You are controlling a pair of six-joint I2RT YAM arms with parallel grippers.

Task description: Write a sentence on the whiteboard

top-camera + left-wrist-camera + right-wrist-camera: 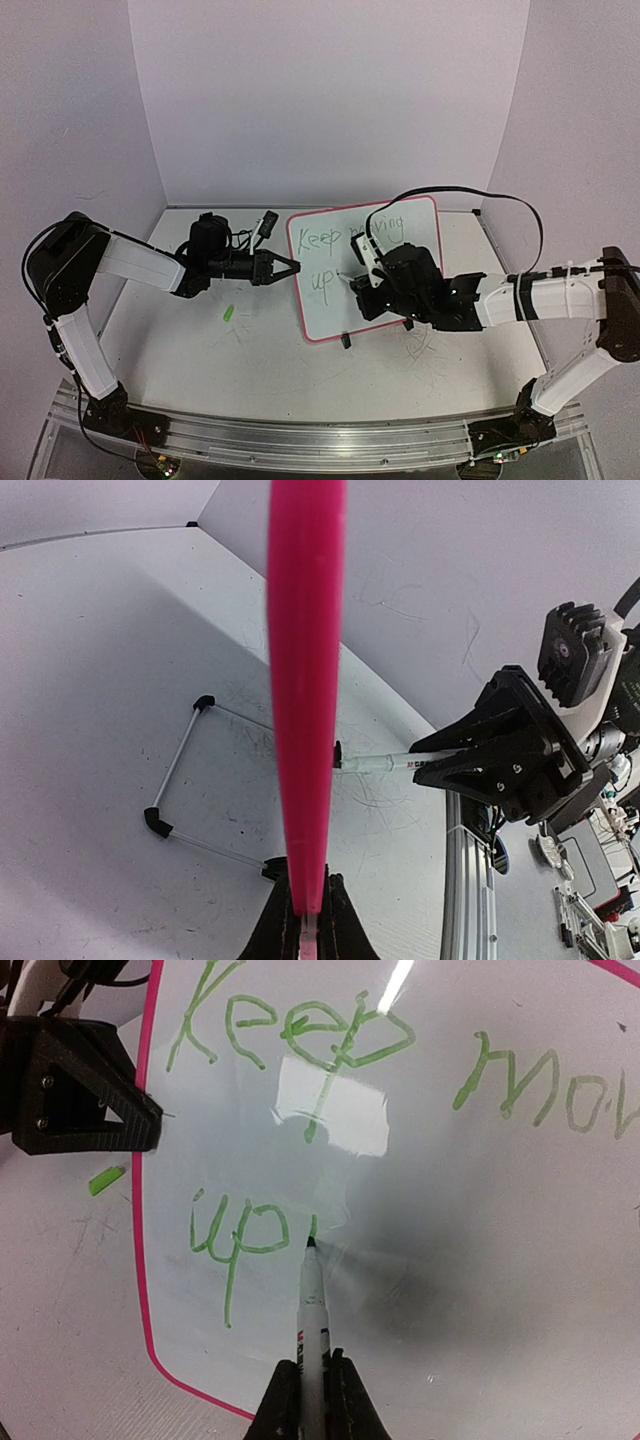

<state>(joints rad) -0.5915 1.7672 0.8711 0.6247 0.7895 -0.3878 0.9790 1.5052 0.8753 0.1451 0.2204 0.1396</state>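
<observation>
The whiteboard, glossy white with a pink-red frame, stands tilted at the table's middle. The sentence in green reads "Keep moving" on the top line and "up" plus one short stroke below; my right arm hides part of "moving" in the top view. My left gripper is shut on the board's left edge, which shows as a pink bar between its jaws. My right gripper is shut on a white marker, whose tip touches the board just right of "up". From the left wrist view, marker and right gripper show beyond the board.
A small green cap lies on the table left of the board, also in the right wrist view. The board's black foot rests at its near edge; its wire stand lies behind. White walls enclose the table; an aluminium rail runs along the front.
</observation>
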